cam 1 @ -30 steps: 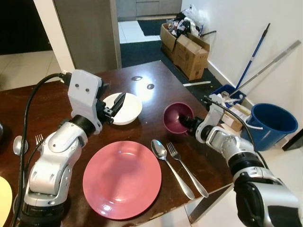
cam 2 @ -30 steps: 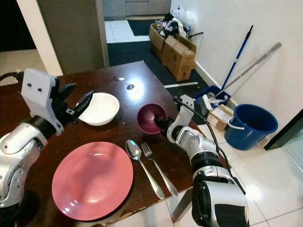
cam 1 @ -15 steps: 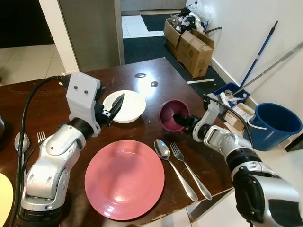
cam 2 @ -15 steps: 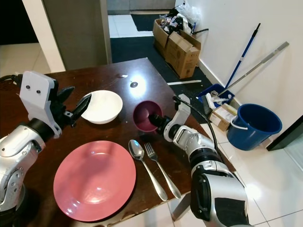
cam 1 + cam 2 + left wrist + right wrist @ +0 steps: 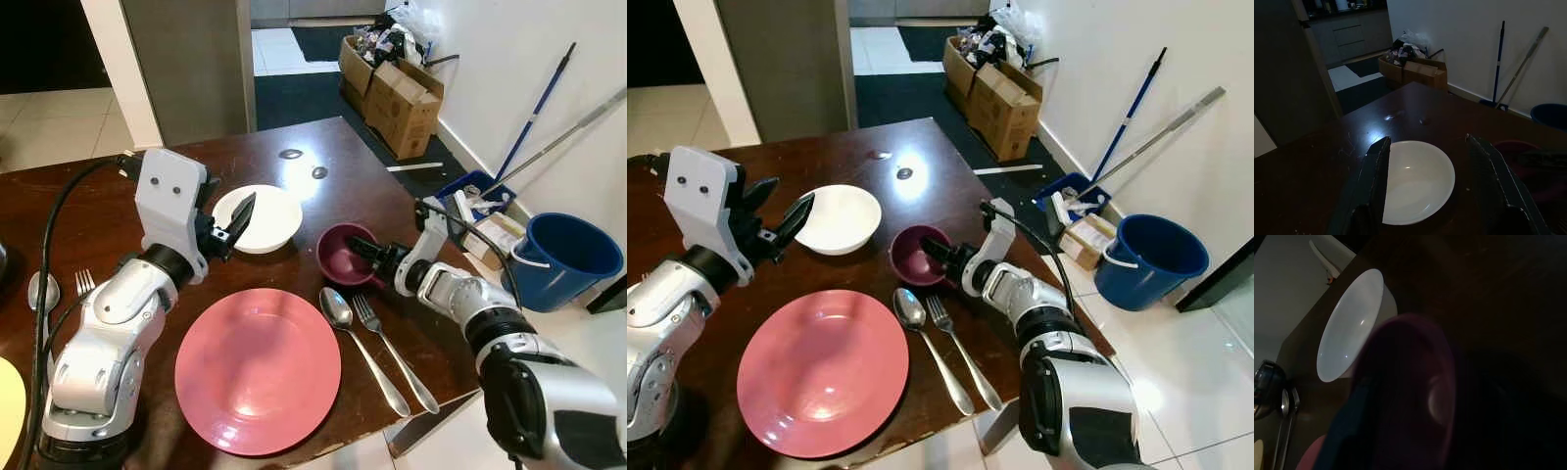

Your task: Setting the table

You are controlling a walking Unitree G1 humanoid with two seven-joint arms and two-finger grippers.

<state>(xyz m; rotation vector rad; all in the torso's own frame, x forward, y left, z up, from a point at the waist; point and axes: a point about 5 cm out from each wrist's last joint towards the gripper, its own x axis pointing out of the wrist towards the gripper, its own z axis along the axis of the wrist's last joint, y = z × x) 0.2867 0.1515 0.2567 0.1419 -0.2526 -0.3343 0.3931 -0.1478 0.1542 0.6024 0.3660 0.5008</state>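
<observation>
The right gripper pinched the maroon bowl by its rim, just beyond the spoon and fork. The left gripper hung spread before the white bowl, with the pink plate nearer

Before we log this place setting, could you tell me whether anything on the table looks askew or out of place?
The maroon bowl sits tilted, with the right gripper clamped on its rim. The fork and spoon both lie slanted right of the pink plate. Nothing looks spilled or damaged.
</observation>
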